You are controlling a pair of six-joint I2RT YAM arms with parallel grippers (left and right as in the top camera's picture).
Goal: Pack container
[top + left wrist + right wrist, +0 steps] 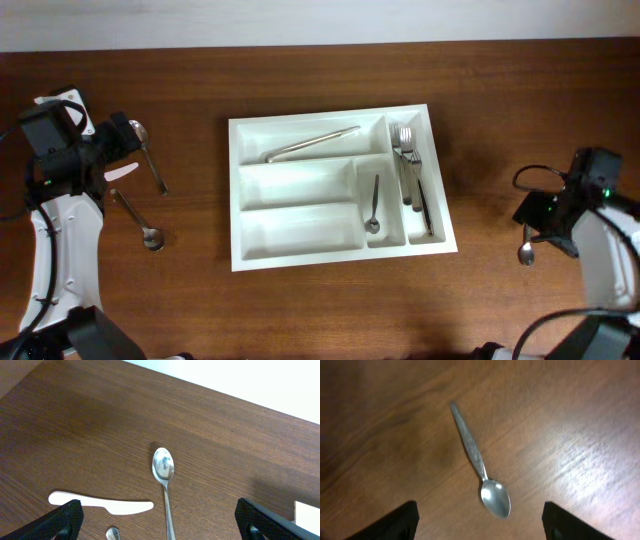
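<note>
Steel teaspoon (pixel 479 467) lies diagonally between the right end effector's (pixel 480 522) wide-spread, empty jaws. The container (pixel 300 185) sits well to its left.

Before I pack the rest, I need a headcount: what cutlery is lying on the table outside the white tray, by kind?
Outside the white tray:
Spoons: 3 (upper-left spoon, lower-left spoon, right spoon)
White knife: 1
Total: 4
</note>
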